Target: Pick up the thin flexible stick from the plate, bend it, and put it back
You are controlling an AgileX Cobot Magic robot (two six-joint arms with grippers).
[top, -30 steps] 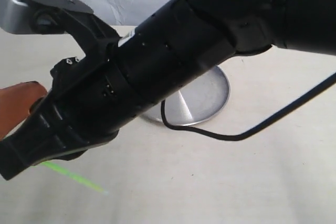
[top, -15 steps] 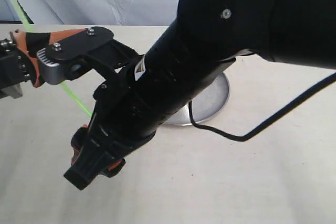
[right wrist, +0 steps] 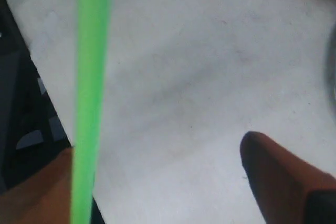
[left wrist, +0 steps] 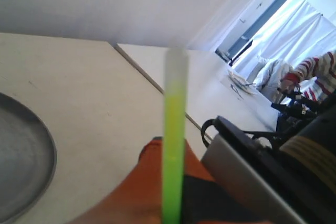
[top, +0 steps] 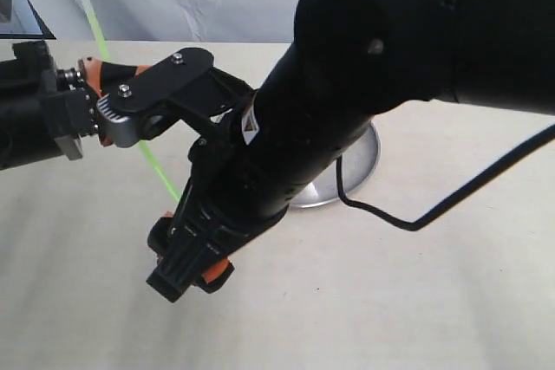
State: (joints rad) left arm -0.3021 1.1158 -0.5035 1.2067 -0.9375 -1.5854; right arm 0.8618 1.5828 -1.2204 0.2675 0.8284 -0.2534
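My left gripper [top: 89, 73] is shut on the thin neon-green stick [top: 154, 160] and holds it in the air at the left. The stick slants from above the orange fingers down toward my right arm, where its lower end is hidden. In the left wrist view the stick [left wrist: 174, 145] rises straight out of the left gripper [left wrist: 173, 203]. My right gripper [top: 189, 276] hangs well above the table and is open. In the right wrist view the stick [right wrist: 90, 103] runs close beside one finger of the right gripper [right wrist: 157, 150], with a wide gap to the other fingertip [right wrist: 278, 177]. The steel plate [top: 362, 165] is mostly hidden behind the right arm.
The bulky black right arm [top: 347, 93] crosses the middle of the exterior view and a black cable [top: 451, 205] loops from it over the beige table [top: 390, 301]. The plate's rim [left wrist: 50, 150] also shows in the left wrist view. White curtains hang behind.
The stick was carried sideways and tilted by the left gripper, which moved in from the left. The right arm swung so its gripper points downward.
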